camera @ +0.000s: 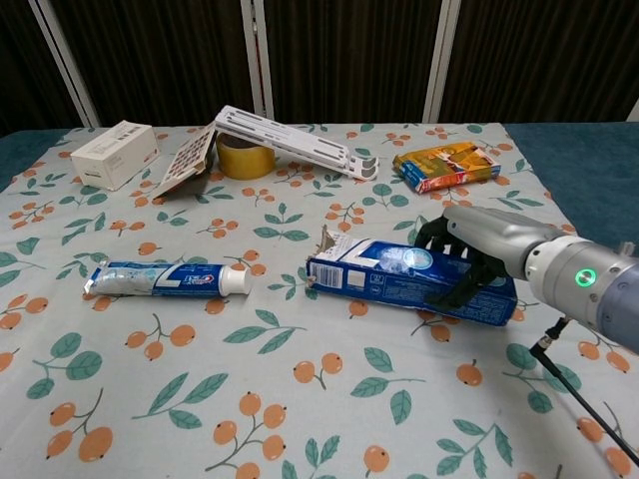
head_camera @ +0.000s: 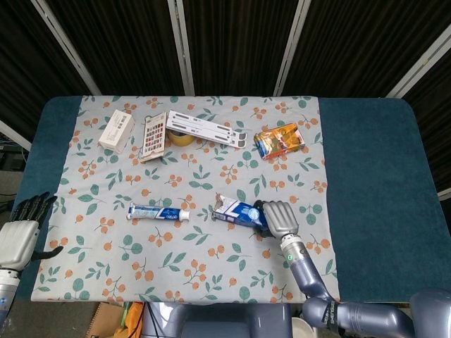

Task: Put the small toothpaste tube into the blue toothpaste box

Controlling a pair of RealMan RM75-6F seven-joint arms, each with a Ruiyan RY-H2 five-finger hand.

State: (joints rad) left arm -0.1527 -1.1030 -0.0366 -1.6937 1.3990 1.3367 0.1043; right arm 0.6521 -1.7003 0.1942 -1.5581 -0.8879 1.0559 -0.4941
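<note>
- The right robot hand (camera: 469, 254) grips the blue toothpaste box (camera: 399, 277) at its closed end, fingers over the top and thumb on the near side; the head view shows the same hold (head_camera: 280, 217).
- The box's open end (camera: 325, 257), with a ragged flap, faces the robot's left and looks tilted slightly up off the surface (camera: 300, 399), while the held end seems to sit lower.
- The small toothpaste tube (camera: 172, 278) lies flat on the floral cloth, just left of the box and apart from it, its white cap (camera: 234, 281) pointing at the opening. The head view shows the tube (head_camera: 159, 212) roughly in line with the box (head_camera: 239, 211).
- The left robot hand (head_camera: 20, 232) hovers over the left edge of the surface, well apart from the tube, holding nothing, fingers spread.
- Step in hand, as I judge it: securing and raising the box so its mouth is presented for loading. The tube has not yet been touched.
- The next move likely calls for the left robot hand to travel in, pinch the tube along its body, and feed it cap-first into the opening while the right steadies the box.
- Risk: the torn flap may catch the cap.
- Other things at the back: a white box (camera: 114, 154), a tape roll (camera: 245, 157), an orange packet (camera: 445, 166).
</note>
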